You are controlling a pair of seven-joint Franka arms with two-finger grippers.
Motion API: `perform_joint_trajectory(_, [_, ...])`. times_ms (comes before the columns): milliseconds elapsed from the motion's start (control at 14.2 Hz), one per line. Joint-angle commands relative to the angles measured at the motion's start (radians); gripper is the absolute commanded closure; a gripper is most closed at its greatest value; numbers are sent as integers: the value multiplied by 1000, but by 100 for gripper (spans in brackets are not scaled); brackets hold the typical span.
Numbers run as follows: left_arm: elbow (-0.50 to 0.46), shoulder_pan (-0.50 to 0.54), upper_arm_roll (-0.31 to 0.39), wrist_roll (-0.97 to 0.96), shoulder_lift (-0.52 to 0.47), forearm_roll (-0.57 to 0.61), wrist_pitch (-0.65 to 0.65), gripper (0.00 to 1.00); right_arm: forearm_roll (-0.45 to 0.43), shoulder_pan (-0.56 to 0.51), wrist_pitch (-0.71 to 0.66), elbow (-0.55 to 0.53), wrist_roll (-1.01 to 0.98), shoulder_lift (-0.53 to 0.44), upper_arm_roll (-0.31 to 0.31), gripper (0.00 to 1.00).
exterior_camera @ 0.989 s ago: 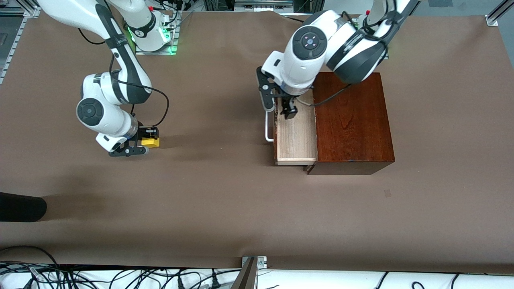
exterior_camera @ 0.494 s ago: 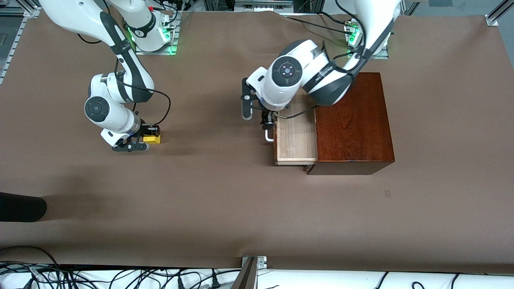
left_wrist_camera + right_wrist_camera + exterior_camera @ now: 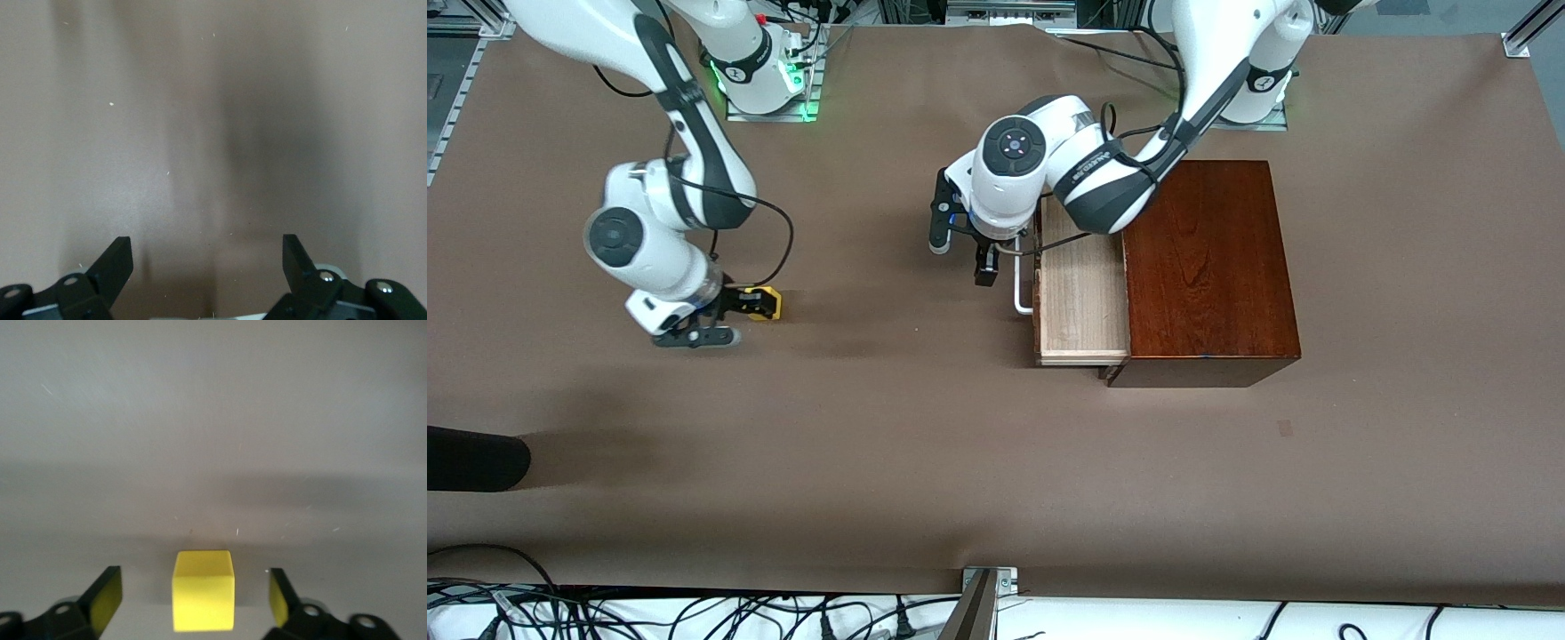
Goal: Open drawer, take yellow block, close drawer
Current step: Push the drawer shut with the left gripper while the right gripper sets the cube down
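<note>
Overhead, front view: the drawer (image 3: 1083, 293) stands pulled out of the box (image 3: 1208, 267) toward the right arm's end of the counter (image 3: 925, 444), its pale tray bare. Its handle (image 3: 1021, 286) runs along the drawer front, so the closing push must go square to that bar, toward the box. The left gripper (image 3: 959, 251) hangs low over the counter just beside the handle, jaws spread wide and holding nothing; it is by far the nearer arm to the drawer. The block (image 3: 766, 303) sits on the counter well apart from the box, toward the right arm's end. The right gripper (image 3: 713, 318) is beside it with jaws parted, and the block looks released.

Left wrist view: both fingers (image 3: 113, 267) stand far apart with only bare counter between them; the handle is not in view, so it lies off to the side of the jaws rather than between them.

Right wrist view: the block (image 3: 203, 590) rests on the counter between the open fingers (image 3: 105, 597), touching neither.

Compared with half a second ago, the left gripper has come down and away from the box, while the right gripper, then tight about the block, has let go and eased back. Judged from this, only the drawer's closing remains.
</note>
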Motion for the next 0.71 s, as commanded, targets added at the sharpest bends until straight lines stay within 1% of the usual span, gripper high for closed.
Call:
perform_joint_trajectory(0, [26, 1, 9, 25, 17, 29, -14, 0, -9, -10, -235, 164, -20, -79, 3, 0])
perform_joint_trajectory(71, [24, 4, 9, 23, 17, 35, -37, 0, -7, -10, -311, 213, -40, -102, 3, 0])
perform_joint_trajectory(212, [24, 8, 31, 25, 11, 36, -120, 0, -5, -10, -455, 272, -63, -163, 3, 0])
perform_joint_trajectory(424, [31, 37, 37, 23, 5, 39, -218, 0, -5, -10, -589, 335, -74, -240, 3, 0])
perform_joint_trajectory(636, [37, 86, 35, 28, -2, 41, -360, 0, -4, -10, -699, 430, -74, -242, 3, 0])
